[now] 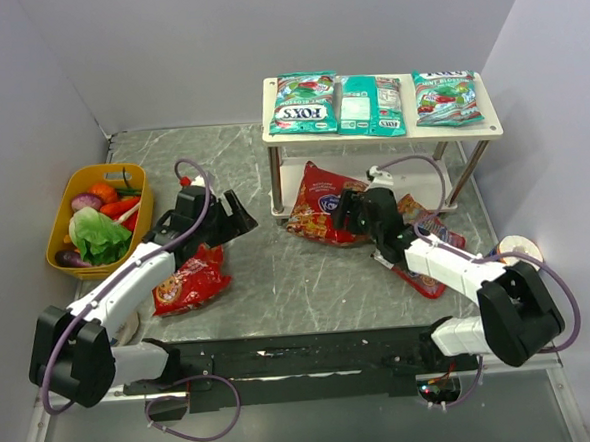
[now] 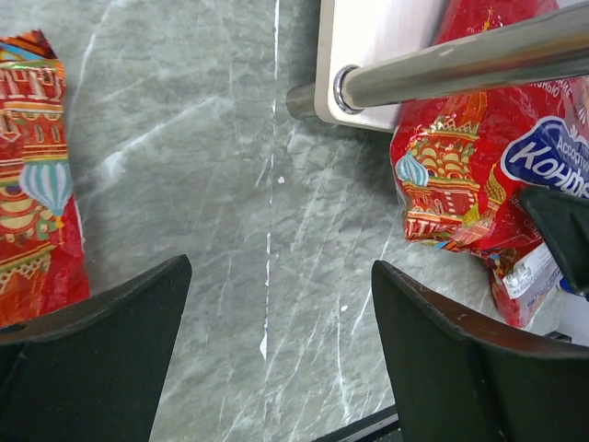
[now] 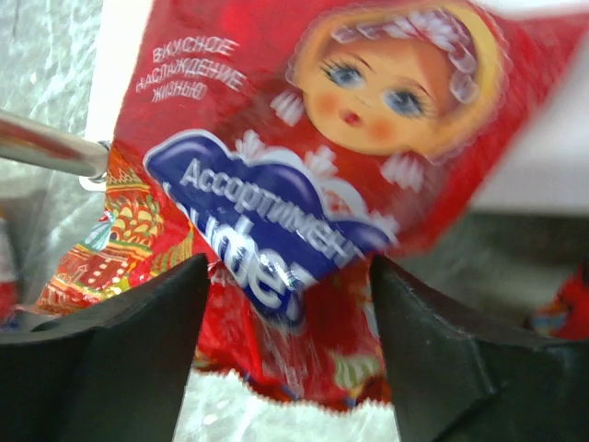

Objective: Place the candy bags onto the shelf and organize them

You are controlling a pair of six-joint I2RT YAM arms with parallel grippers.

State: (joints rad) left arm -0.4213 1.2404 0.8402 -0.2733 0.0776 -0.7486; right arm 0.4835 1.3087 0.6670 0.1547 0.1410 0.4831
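1. Atop the shelf (image 1: 410, 119), in the overhead view, three teal candy bags (image 1: 370, 104) are laid side by side. Three red candy bags are counted lower down: one (image 1: 320, 214) partly on the shelf's lower board, one (image 1: 433, 268) in front of the shelf under the right arm, and one (image 1: 188, 280) well left of the shelf.
2. One yellow tub (image 1: 57, 235), far left of the shelf, is filled with toy vegetables (image 1: 97, 233).
3. The left gripper (image 1: 237, 220) is seen just left of the shelf, and the right gripper (image 1: 346, 210) at the shelf's front, over the red bag there.
4. From the left wrist, the jaws are seen spread wide over bare table (image 2: 230, 184). A metal shelf leg (image 2: 460, 64) crosses one red bag, and another lies at the left edge.
5. From the right wrist, the jaws are seen wide apart, with a doll-faced red bag (image 3: 304, 166) lying between and beyond them, unclamped.
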